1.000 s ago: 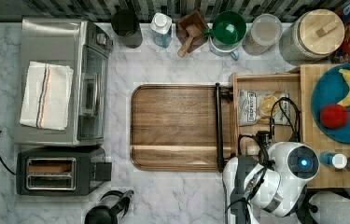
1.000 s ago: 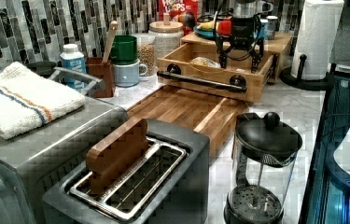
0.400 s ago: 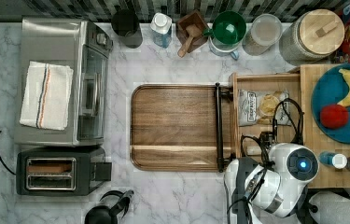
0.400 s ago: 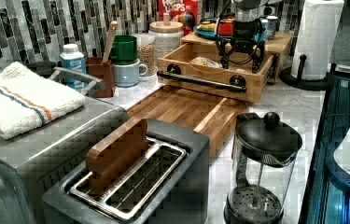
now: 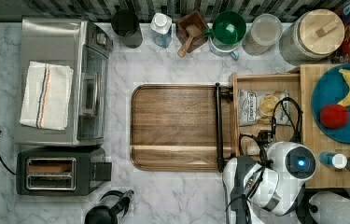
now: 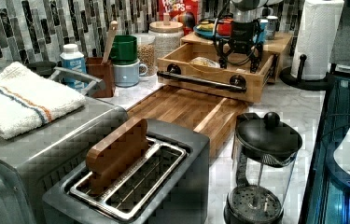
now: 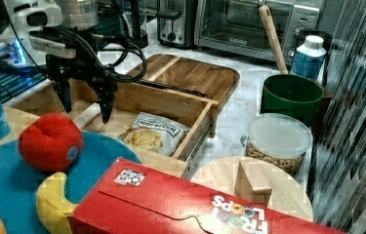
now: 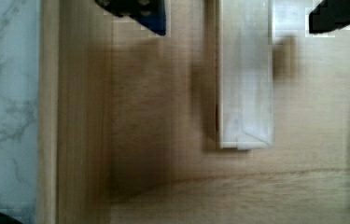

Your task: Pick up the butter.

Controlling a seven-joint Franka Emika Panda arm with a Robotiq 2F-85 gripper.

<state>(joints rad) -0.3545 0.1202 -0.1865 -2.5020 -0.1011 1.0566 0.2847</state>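
My end effector hangs spread wide over the butter.

The butter lies in the wooden tray beside the chip bag; nearby box reads "FROOT LOOPS".

A kitchen: marble counter, tiled backsplash, toaster oven, toaster, French press, cereal box.

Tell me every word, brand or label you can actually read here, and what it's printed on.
"FROOT LOOPS": on the red cereal box, upside down in the right view; "LOOPS" shows in the left view.
Chip bag in the wooden tray: dark banner with printing, too blurred to read.
Red apple: sticker, unreadable.
Cereal box's white square sticker: unreadable.
Butter: no print visible.
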